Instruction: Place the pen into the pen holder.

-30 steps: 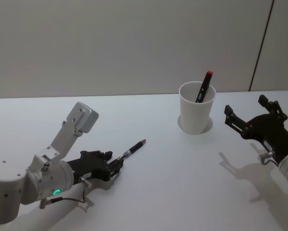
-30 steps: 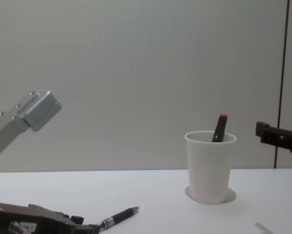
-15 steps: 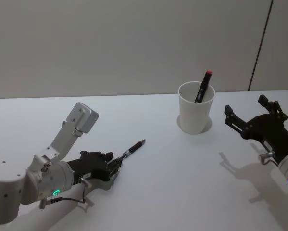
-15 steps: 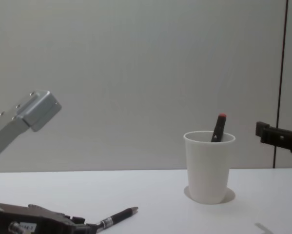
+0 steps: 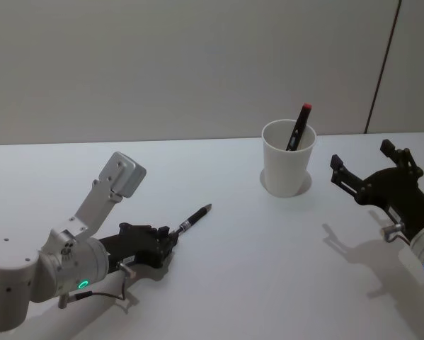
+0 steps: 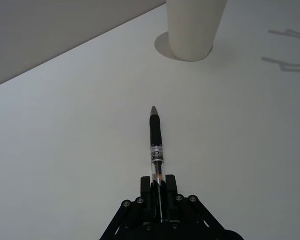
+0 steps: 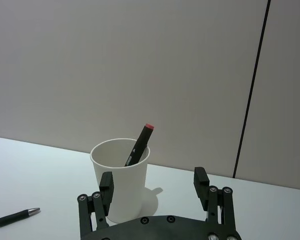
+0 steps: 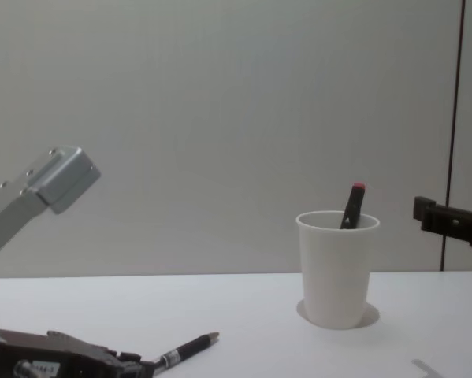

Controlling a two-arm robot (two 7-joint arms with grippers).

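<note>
Right, biggest things first: a plain grey wall fills the back, with a dark seam running down it at the right. A white table spreads across the whole front.

On the left side, the left arm lies low over the table, its silver elbow block sticking up. Over on the right, the right gripper hovers above the table near the cup's right side, fingers spread wide and holding nothing.

Between the two arms, toward the back, the pen holder stands upright, a white paper cup. A black marker with a red cap leans inside it, its top poking above the rim.

Now the left gripper: it is clamped on the pen, pinching the clear back end between its fingers. From the left wrist view the pen runs straight out from the jaws, black grip and grey tip aimed toward the cup. The cup is well apart from that tip, with bare table between them. The pen sits low at the table surface; whether it touches the surface, I cannot tell.
</note>
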